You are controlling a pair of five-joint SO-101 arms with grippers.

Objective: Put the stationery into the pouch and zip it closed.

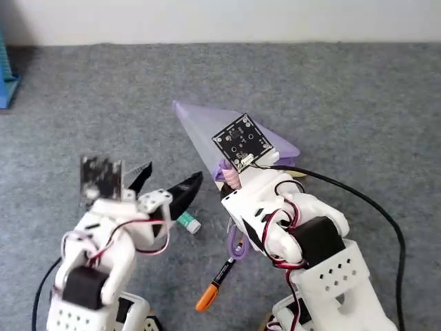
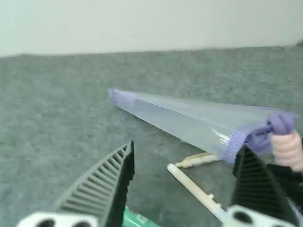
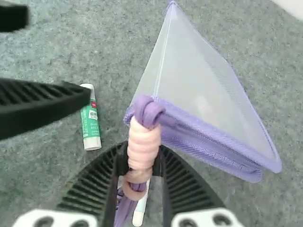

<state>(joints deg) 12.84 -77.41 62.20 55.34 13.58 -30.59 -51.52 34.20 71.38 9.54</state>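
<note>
The translucent purple pouch (image 1: 207,134) lies on the grey carpet, one end raised by its pink pull loop (image 1: 232,178). My right gripper (image 3: 139,177) is shut on that pink loop (image 3: 140,144), with the pouch (image 3: 203,90) just beyond it. My left gripper (image 1: 174,172) hovers open beside the pouch with nothing between its fingers. A green-and-white glue stick (image 1: 188,222) lies under it. A white pen (image 2: 194,189) and a cream stick (image 2: 196,161) lie near the pouch (image 2: 189,118). An orange-capped black pen (image 1: 217,279) lies between the arms.
Grey carpet (image 1: 344,96) covers the whole work area, with a pale wall along the far edge. A blue object (image 1: 7,83) sits at the far left edge. A black cable (image 1: 375,207) trails from the right arm.
</note>
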